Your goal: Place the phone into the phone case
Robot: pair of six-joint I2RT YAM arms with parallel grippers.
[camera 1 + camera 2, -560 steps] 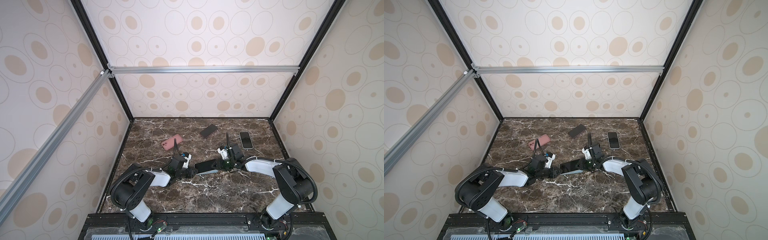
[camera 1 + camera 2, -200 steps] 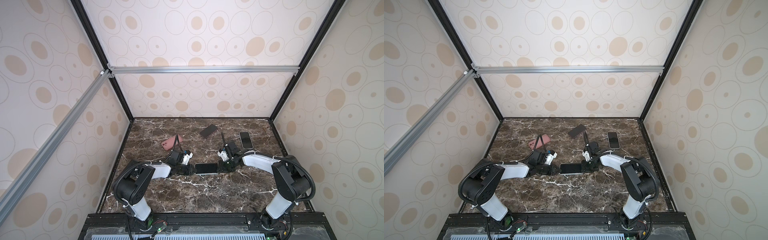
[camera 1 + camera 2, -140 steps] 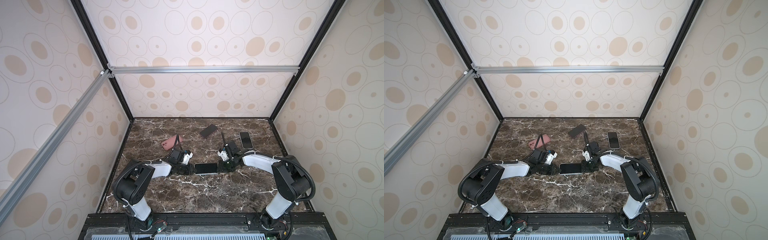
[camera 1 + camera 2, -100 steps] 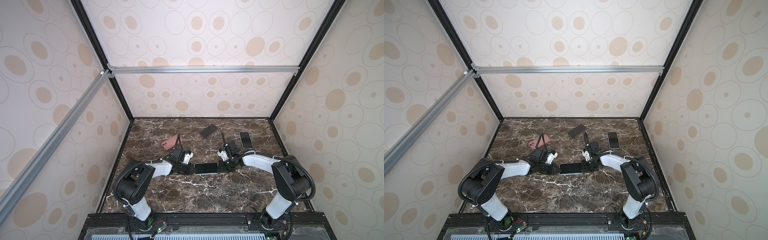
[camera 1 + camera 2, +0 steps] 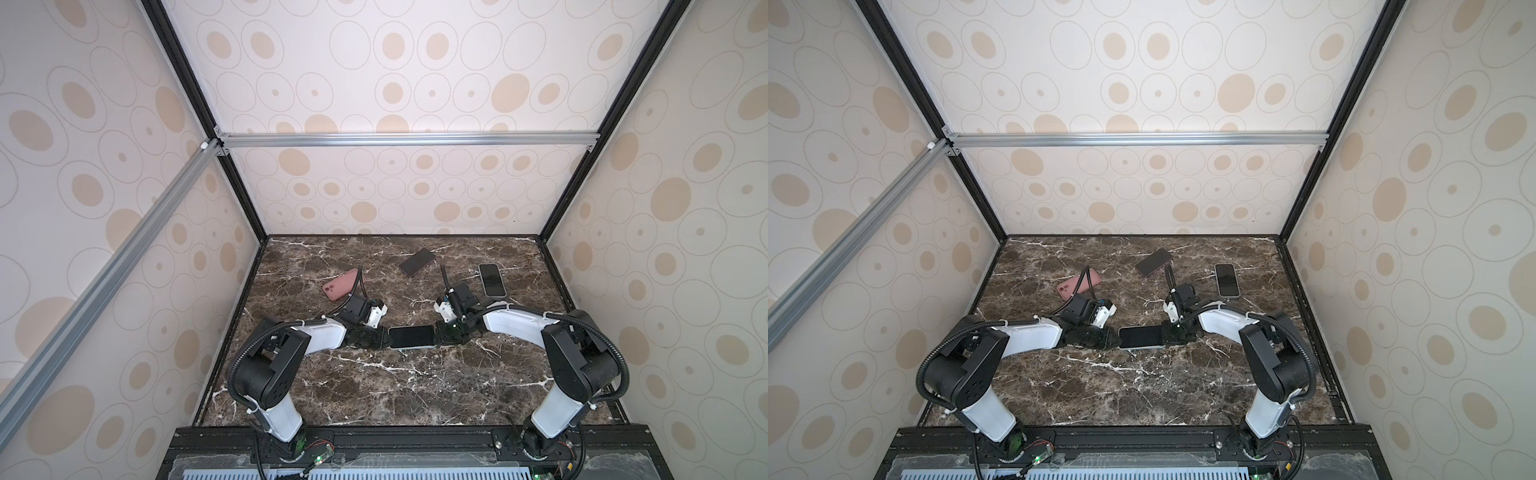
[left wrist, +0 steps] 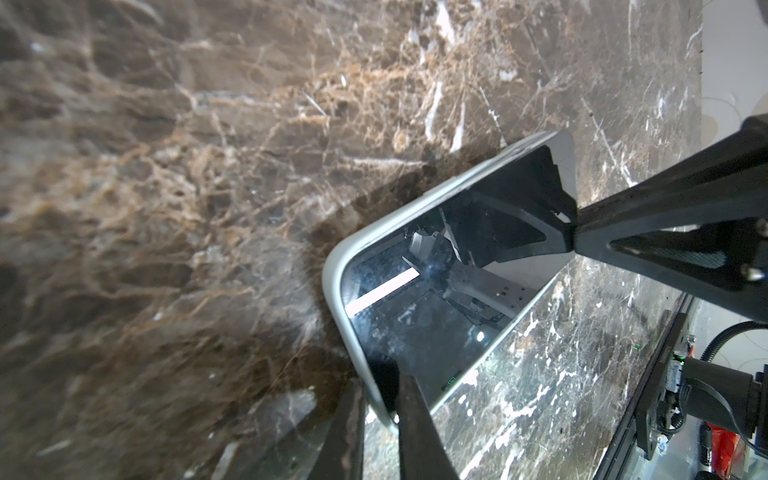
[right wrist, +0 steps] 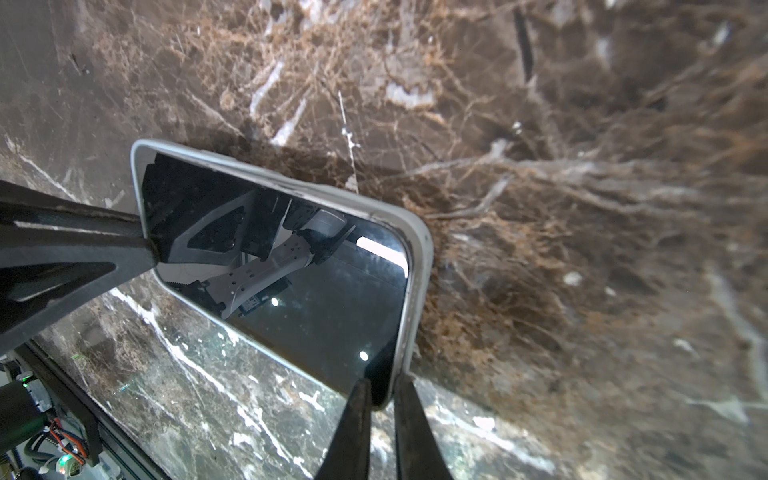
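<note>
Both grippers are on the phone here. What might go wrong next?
1. The left gripper and right gripper each pinch only a narrow bit of the phone at its ends, so it may slip or twist out.
2. Two arms hold one rigid phone: uneven motion might pry it loose.

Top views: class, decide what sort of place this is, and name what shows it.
Probably a robot test cell, not a home: a walled booth of black-and-silver metal framing, a brown marble-patterned tabletop, and two white-and-black robot arms mounted at its front edge.
</note>
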